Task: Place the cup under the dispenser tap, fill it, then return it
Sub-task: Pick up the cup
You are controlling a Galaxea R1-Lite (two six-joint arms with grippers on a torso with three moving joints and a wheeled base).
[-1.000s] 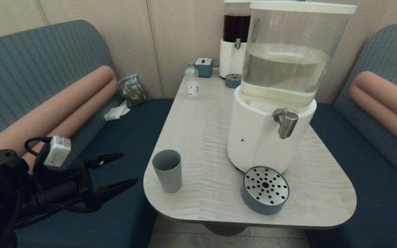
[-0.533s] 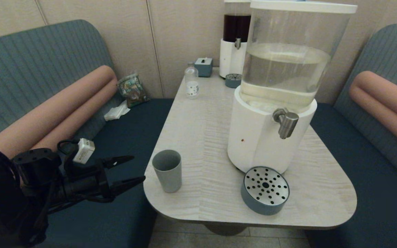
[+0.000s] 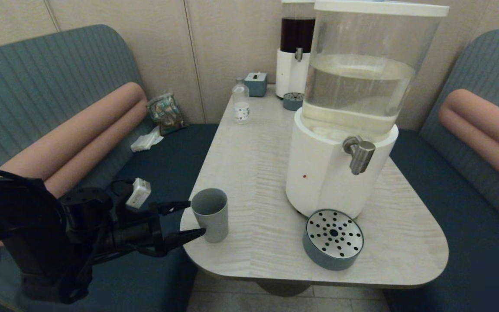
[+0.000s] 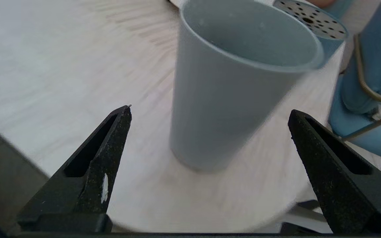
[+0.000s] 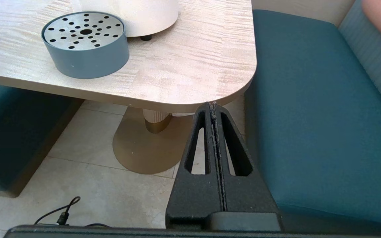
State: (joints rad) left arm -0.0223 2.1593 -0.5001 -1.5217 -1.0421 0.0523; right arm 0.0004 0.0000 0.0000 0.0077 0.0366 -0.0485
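The cup [image 3: 210, 214] stood upright on the table [image 3: 249, 173] near its front corner on my left, and my left gripper [image 3: 193, 220] was level with it, fingers spread wide, their tips reaching either side of the cup's wall without touching it. From the wrist, the cup [image 4: 230, 86] sat between the two black fingers [image 4: 111, 145], a little ahead of their tips, with bare tabletop visible on both sides of it. Its inside showed only grey wall; I could not see down to the bottom. To the cup's right, well apart from it, was the big dispenser [image 3: 345, 108], its clear tank roughly half full of clear liquid above a white base. The dispenser tap [image 3: 359, 153] stuck out of the front of that base, and the round blue-grey tray [image 3: 333, 239] with its perforated metal top sat on the table below and just in front of the tap. Far beyond the cup, by the wall, stood a small clear bottle [image 3: 241, 104], a second dispenser [image 3: 295, 47] holding dark liquid, and a small blue box [image 3: 256, 83]. My right gripper [image 5: 214, 105] hung low off the table's front right corner, over the floor, fingers pressed together on nothing.
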